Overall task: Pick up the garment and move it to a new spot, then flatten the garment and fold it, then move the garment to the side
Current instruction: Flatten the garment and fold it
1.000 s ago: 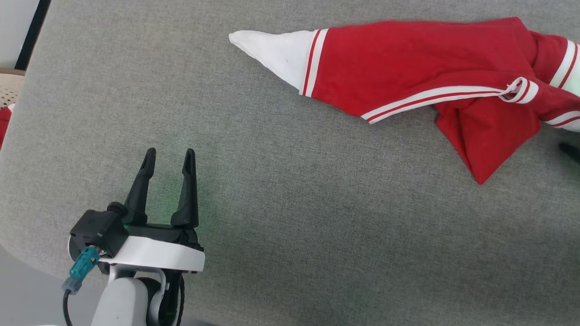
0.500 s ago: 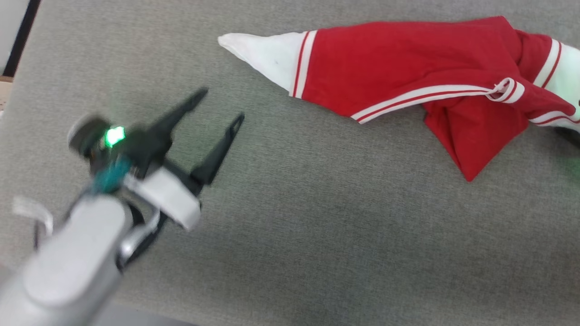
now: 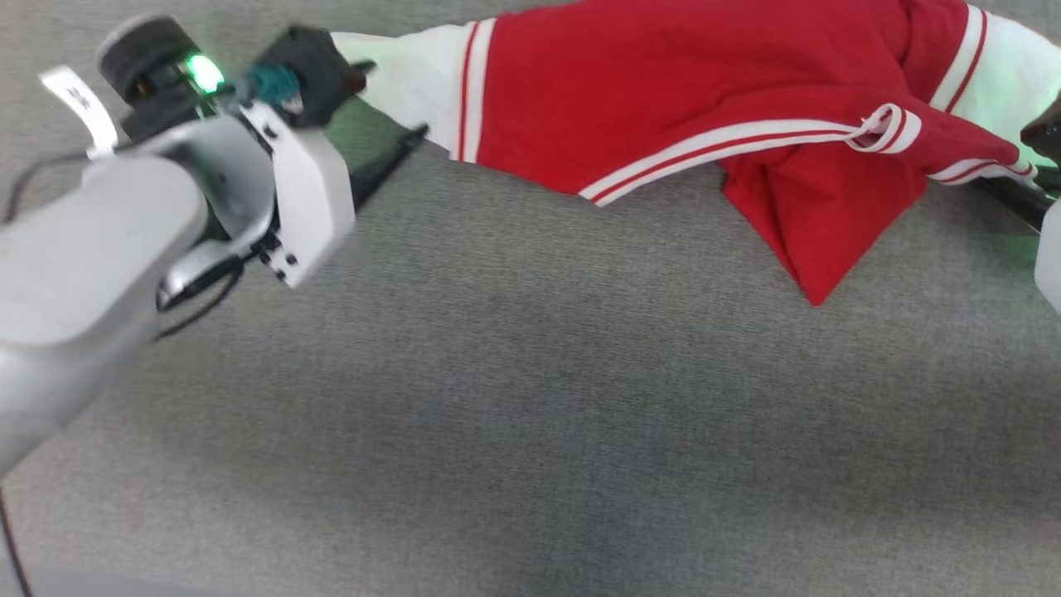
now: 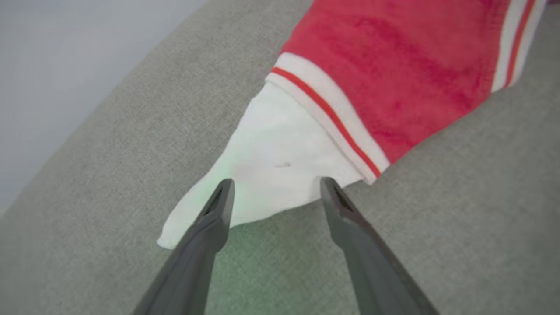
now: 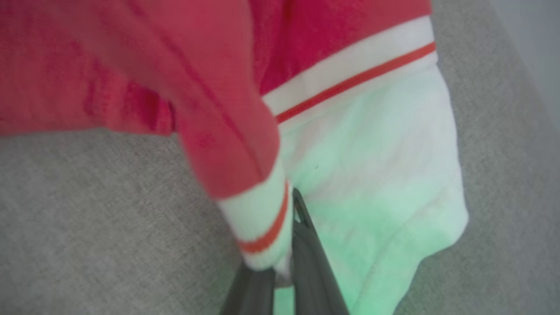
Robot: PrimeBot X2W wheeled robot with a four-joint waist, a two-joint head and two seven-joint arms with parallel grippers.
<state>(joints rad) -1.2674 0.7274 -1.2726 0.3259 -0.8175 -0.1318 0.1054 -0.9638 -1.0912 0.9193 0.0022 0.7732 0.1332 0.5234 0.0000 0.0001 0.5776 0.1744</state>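
left arm stretched in from the left, left gripper [image 4: 276, 183] wide open at the white left corner of the garment [image 3: 663, 91], right gripper [image 5: 288, 210] clamped on its striped right hem, garment lying along the far side of the grey fabric surface [image 3: 530, 414]

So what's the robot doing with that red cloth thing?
The robot is getting hold of the garment, a red piece with white ends and striped trim. It lies stretched out on a grey fabric surface. The right gripper has its jaws pinched on the striped edge at one end. The left gripper is at the other end, with its jaws open at the white corner and not yet closed on it.
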